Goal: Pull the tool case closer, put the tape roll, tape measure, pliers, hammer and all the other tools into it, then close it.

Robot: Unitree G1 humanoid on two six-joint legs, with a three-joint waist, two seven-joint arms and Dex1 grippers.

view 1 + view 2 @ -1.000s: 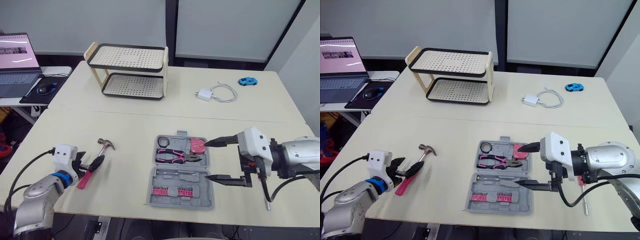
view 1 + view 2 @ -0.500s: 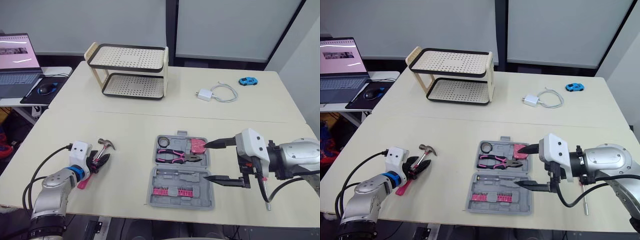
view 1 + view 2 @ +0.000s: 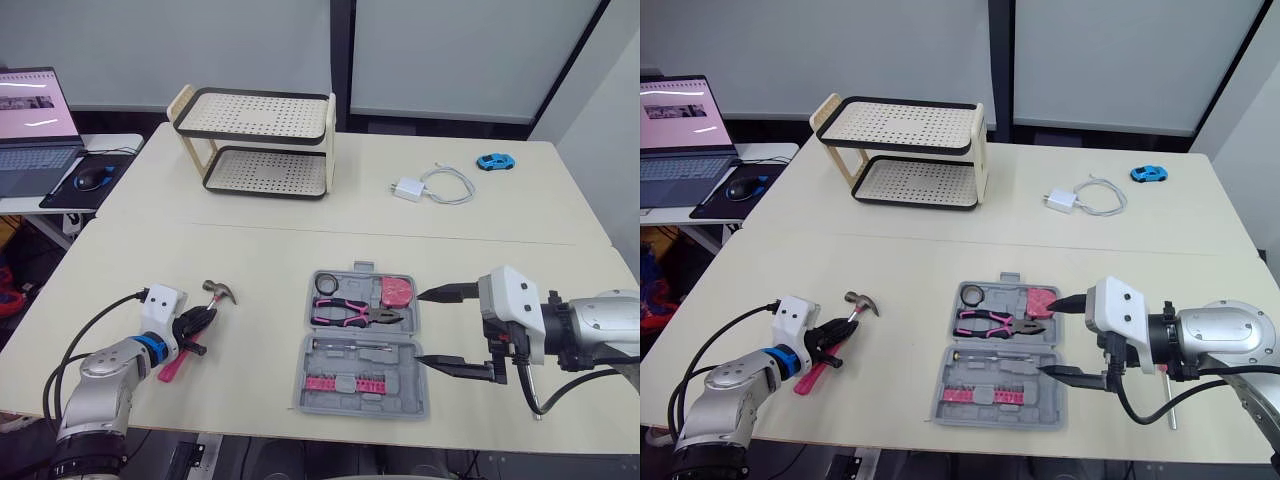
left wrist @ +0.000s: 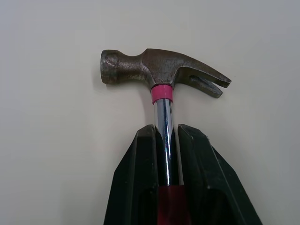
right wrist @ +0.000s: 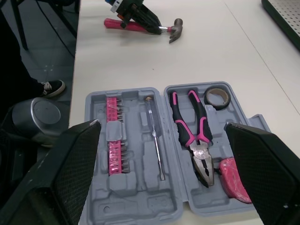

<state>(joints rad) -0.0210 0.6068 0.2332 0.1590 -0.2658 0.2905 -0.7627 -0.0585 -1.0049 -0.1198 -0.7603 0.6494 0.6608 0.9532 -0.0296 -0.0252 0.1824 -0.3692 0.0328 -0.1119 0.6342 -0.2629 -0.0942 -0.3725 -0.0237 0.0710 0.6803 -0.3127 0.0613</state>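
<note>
L tool (image 3: 198, 325) clamped on hammer (image 3: 218, 291), R tool (image 3: 422, 328) spread wide.

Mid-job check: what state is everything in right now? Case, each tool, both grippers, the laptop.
tool case, open, lying flat
hammer, outside the tool case, clamped by its shaft
left gripper, shut on the hammer
right gripper, open, beside the tool case
pliers, closed, in the tool case
tape roll, in the tool case
tape measure, in the tool case
screwdriver, in the tool case
laptop, open, screen lit
</note>
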